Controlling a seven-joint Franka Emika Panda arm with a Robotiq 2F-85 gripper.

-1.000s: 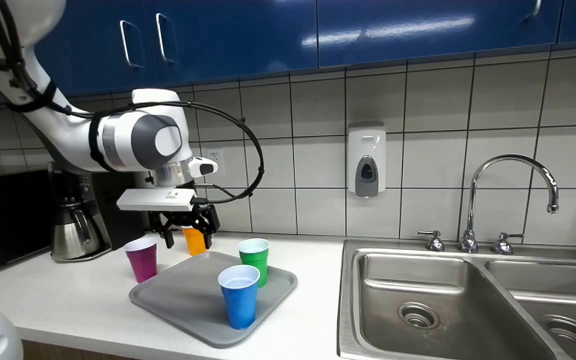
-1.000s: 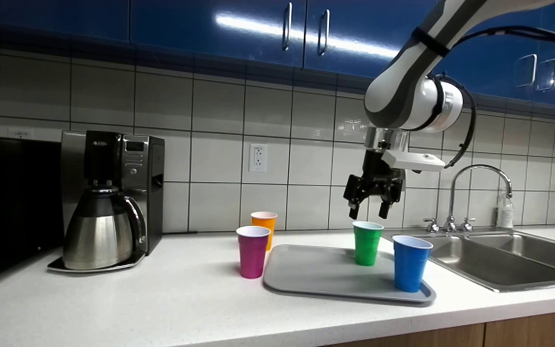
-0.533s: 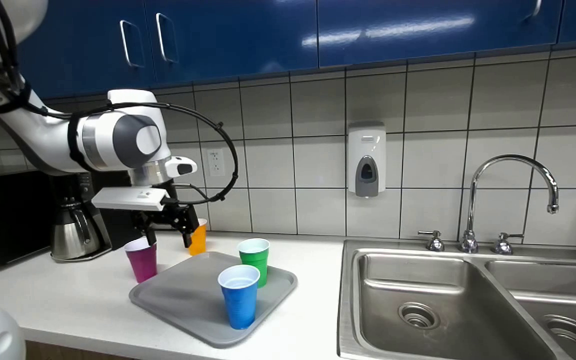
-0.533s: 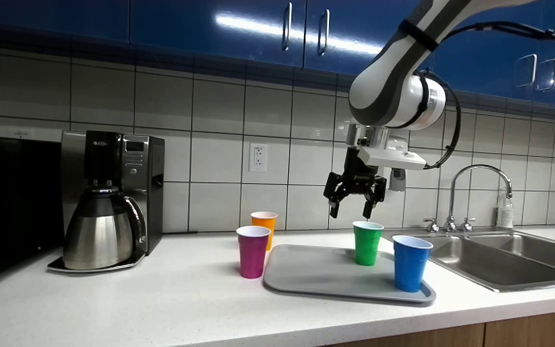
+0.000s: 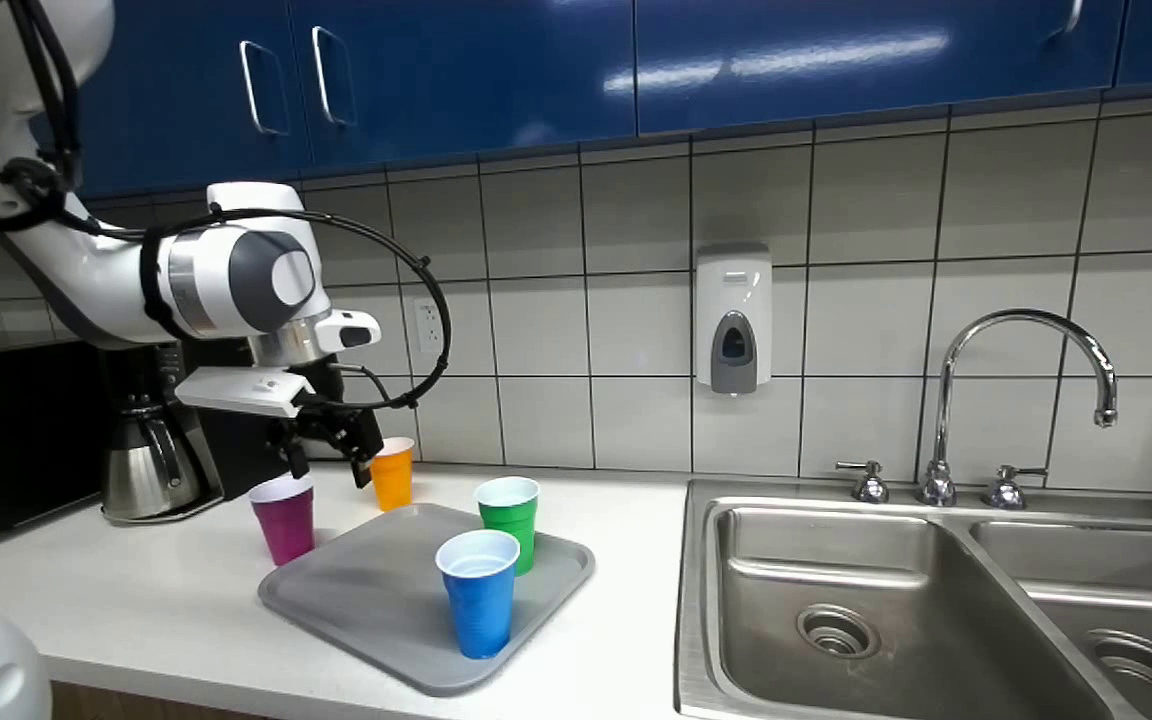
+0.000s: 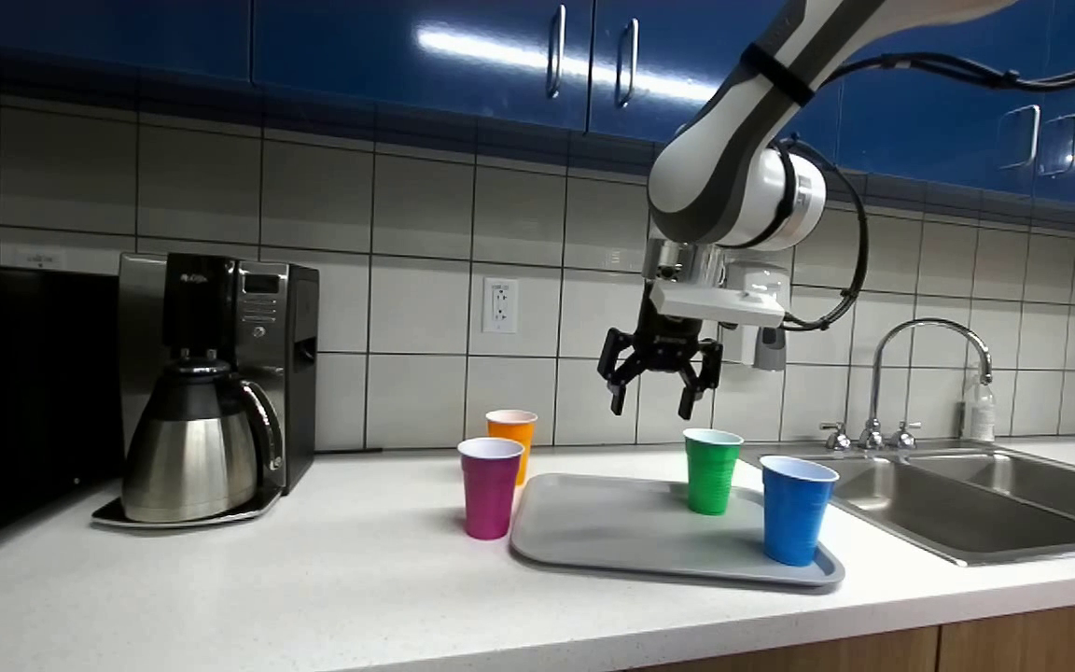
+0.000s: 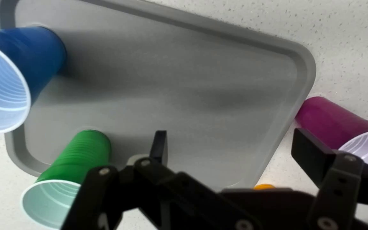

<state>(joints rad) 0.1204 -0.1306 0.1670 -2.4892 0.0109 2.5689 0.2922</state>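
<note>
Robotiq gripper (image 6: 653,406) hangs above the gray serving tray (image 6: 621,527), clear of its surface, with both fingers (image 7: 161,143) spread well apart and pointing down. In the wrist view, bare tray shows in the gap between the fingertips. On the tray, toward the end nearer the stainless double-basin sink (image 5: 826,535), stand the green plastic cup (image 6: 711,478), upright on the side toward the tiled wall (image 6: 425,308), and the blue plastic cup (image 6: 794,518), upright close to the front corner. Off the tray's opposite end, on the speckled countertop (image 6: 314,597), the purple plastic cup (image 6: 489,493) stands upright just beside the tray's edge; whether it touches the rim cannot be told. The orange plastic cup (image 5: 392,478), upright too, is also off the tray, near its corner on the wall side. Well apart from the tray, on the side away from the sink, the coffee maker (image 6: 262,359) holds a steel carafe (image 6: 188,462). Behind the tray, a power outlet (image 6: 500,305) and, farther toward the sink, a white soap dispenser (image 5: 733,320) are mounted on the wall; the gooseneck faucet (image 5: 942,410) rises beyond the tray's sink end. High above the tray, the Franka arm (image 6: 696,182) bends down in front of the blue cabinets (image 6: 407,65).
</note>
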